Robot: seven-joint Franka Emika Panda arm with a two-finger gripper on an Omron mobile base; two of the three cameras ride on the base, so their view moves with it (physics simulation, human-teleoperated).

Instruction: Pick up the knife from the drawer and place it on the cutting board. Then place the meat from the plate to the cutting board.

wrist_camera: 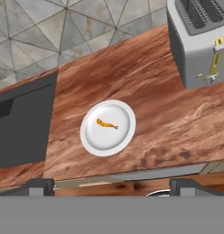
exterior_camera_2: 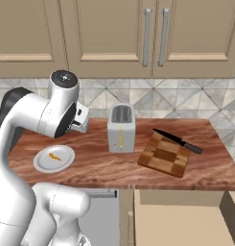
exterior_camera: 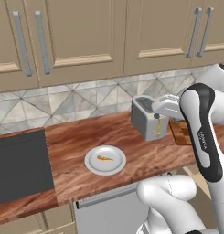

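Observation:
The black knife point(exterior_camera_2: 177, 141) lies across the far edge of the checkered cutting board point(exterior_camera_2: 164, 154), its handle sticking out to the right. The white plate point(wrist_camera: 108, 127) sits near the counter's front edge with the small orange meat point(wrist_camera: 107, 124) strip on it. The plate point(exterior_camera: 105, 160) and meat point(exterior_camera: 104, 158) are left of the toaster; the right base view shows the plate point(exterior_camera_2: 53, 158) too. My gripper point(wrist_camera: 112, 185) is open and empty, high above the counter and looking down at the plate. The tan drawer point(exterior_camera_2: 181, 216) stands open below the board.
A silver toaster point(exterior_camera_2: 121, 127) stands between plate and cutting board. A dark cooktop point(exterior_camera: 21, 164) is set into the counter left of the plate. Beige wall cabinets hang over the tiled backsplash. A grey dishwasher front point(exterior_camera: 104, 208) sits under the plate.

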